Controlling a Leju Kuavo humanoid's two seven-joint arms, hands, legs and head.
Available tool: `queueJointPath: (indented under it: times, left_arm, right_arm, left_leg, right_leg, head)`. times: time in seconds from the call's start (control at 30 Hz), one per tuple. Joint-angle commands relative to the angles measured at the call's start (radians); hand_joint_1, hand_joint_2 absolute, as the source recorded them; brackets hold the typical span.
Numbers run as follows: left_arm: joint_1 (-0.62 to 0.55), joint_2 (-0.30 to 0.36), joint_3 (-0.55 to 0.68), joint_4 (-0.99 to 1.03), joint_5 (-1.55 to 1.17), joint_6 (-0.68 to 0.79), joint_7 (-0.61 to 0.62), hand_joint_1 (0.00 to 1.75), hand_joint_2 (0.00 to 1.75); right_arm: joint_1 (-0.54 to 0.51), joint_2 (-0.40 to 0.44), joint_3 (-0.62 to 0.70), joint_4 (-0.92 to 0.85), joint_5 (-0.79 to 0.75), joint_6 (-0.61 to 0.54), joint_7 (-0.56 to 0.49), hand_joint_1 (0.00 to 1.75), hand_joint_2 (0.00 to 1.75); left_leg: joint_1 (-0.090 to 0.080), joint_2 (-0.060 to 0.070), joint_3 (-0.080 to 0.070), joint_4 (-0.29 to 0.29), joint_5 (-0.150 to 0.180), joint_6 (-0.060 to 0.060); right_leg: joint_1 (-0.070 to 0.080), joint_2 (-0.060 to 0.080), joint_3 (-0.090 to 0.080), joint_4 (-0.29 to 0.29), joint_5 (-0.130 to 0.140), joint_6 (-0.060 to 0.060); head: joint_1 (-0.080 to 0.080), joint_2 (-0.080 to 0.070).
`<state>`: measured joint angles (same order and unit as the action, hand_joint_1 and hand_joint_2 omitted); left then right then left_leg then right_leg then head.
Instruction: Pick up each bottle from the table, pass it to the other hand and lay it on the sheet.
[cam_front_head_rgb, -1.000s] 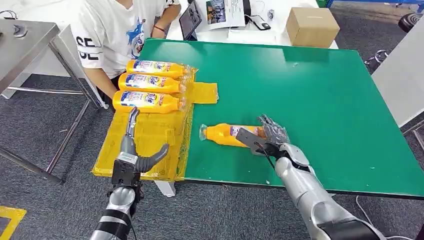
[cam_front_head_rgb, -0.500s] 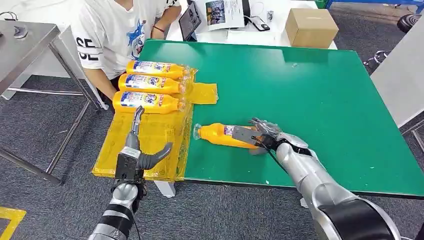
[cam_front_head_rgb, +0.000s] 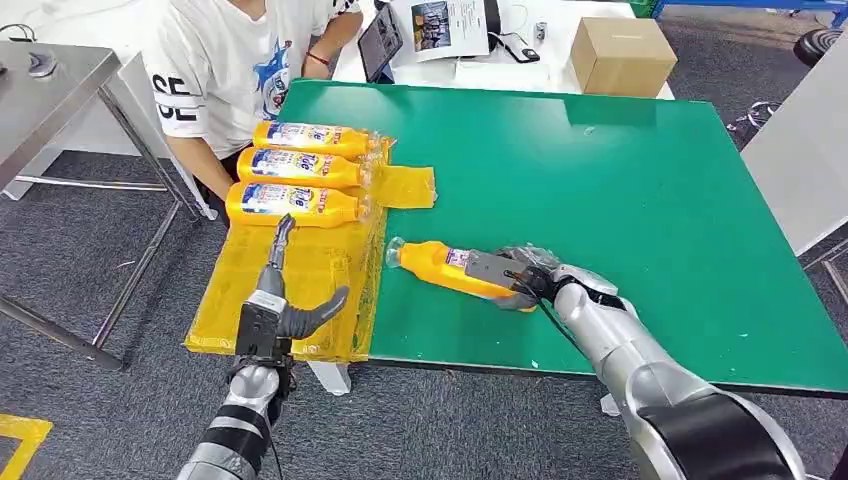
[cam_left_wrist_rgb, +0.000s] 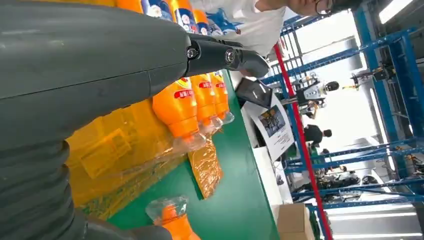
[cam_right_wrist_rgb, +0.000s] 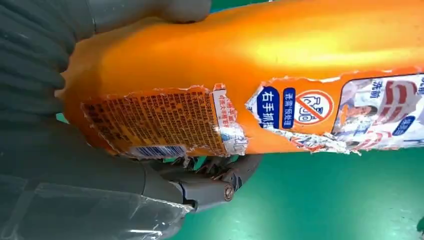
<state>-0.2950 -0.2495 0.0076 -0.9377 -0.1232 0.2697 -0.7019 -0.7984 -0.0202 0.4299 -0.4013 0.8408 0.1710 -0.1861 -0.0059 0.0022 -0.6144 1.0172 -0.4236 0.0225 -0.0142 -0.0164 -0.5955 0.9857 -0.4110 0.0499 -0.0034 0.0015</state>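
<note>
Orange bottle (cam_front_head_rgb: 446, 268) gripped by right robot hand (cam_front_head_rgb: 523, 279) — left robot hand (cam_front_head_rgb: 283, 300) spread, empty

The head view is bright and even, with light coming from above. The green table (cam_front_head_rgb: 620, 190) shows only soft shadows, with a small one under the right hand (cam_front_head_rgb: 520, 275). In the left wrist view the far windows glow white and wash out, and the close left hand (cam_left_wrist_rgb: 90, 65) looks dark and blurry. In the right wrist view a shiny white streak of glare runs along the orange bottle (cam_right_wrist_rgb: 260, 75), and its torn label is sharp.
</note>
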Motion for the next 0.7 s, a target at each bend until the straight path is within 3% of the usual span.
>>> queueJointPath:
  times: [0.03,0.2,0.27,0.3,0.37,0.43,0.5,0.6,0.7]
  left_arm:
    - [-0.026,0.008,-0.008,0.052,0.008,-0.001,0.007,0.00,1.75]
    - [-0.026,0.008,-0.008,0.052,0.008,-0.001,0.007,0.00,1.75]
    - [-0.011,0.005,-0.001,0.027,0.011,0.007,0.011,0.00,1.75]
    - [0.008,0.003,0.006,-0.004,0.015,0.007,0.015,0.00,1.75]
    - [0.037,-0.002,0.010,-0.048,0.022,0.009,0.024,0.00,1.75]
    - [0.061,-0.004,0.005,-0.079,0.040,0.000,0.035,0.00,1.75]
    - [0.060,-0.008,-0.005,-0.077,0.064,-0.014,0.049,0.00,1.75]
    - [0.043,-0.013,-0.026,-0.056,0.102,-0.043,0.073,0.00,1.75]
    - [0.034,-0.014,-0.046,-0.046,0.140,-0.075,0.094,0.00,1.75]
  right_arm:
    - [0.049,0.002,0.025,0.035,-0.026,-0.075,-0.023,1.75,1.75]
    - [0.049,0.002,0.025,0.035,-0.026,-0.075,-0.023,1.75,1.75]
    - [0.084,0.013,-0.028,-0.030,-0.075,-0.233,-0.072,1.75,1.75]
    - [0.123,0.041,-0.091,-0.113,-0.131,-0.397,-0.139,1.75,1.75]
    - [0.216,0.091,-0.190,-0.343,-0.210,-0.575,-0.226,1.75,1.75]
    - [0.348,0.124,-0.247,-0.683,-0.276,-0.680,-0.272,1.75,1.75]
    - [0.429,0.140,-0.277,-0.899,-0.287,-0.782,-0.311,1.75,1.75]
    - [0.494,0.151,-0.311,-1.039,-0.292,-0.869,-0.358,1.75,1.75]
    - [0.516,0.191,-0.383,-1.054,-0.309,-0.869,-0.438,1.75,1.75]
  left_leg:
    - [0.003,-0.002,0.006,-0.003,-0.001,-0.003]
    - [0.001,-0.001,0.003,-0.001,0.000,-0.002]
    - [0.001,-0.001,0.003,-0.001,0.000,-0.002]
    - [0.002,-0.001,0.004,-0.001,-0.001,-0.002]
    - [0.002,0.002,0.004,-0.002,-0.001,-0.002]
    - [0.002,0.005,0.006,-0.002,-0.002,-0.003]
    - [0.002,0.005,0.002,0.000,-0.004,-0.003]
    - [0.001,-0.004,-0.002,0.000,-0.002,-0.002]
    - [0.002,-0.009,-0.004,0.001,-0.002,-0.002]
  right_leg:
    - [0.002,0.000,0.007,-0.004,-0.001,-0.003]
    - [0.001,0.000,0.003,-0.002,0.000,-0.002]
    - [0.001,0.000,0.004,-0.002,0.000,-0.002]
    - [0.002,0.000,0.005,-0.002,0.000,-0.002]
    - [0.002,0.003,0.005,-0.002,0.000,-0.002]
    - [0.002,0.007,0.006,-0.003,0.000,-0.003]
    - [0.001,0.007,0.001,0.002,-0.003,-0.003]
    - [0.001,-0.002,-0.001,0.002,-0.003,-0.002]
    - [0.001,-0.005,-0.001,0.001,-0.004,-0.002]
  head:
    - [0.000,0.000]
    - [0.000,0.000]
    - [0.000,0.000]
    - [0.000,0.000]
    - [0.000,0.000]
    - [0.000,0.000]
    - [-0.001,0.000]
    - [0.000,0.000]
    - [-0.001,0.000]
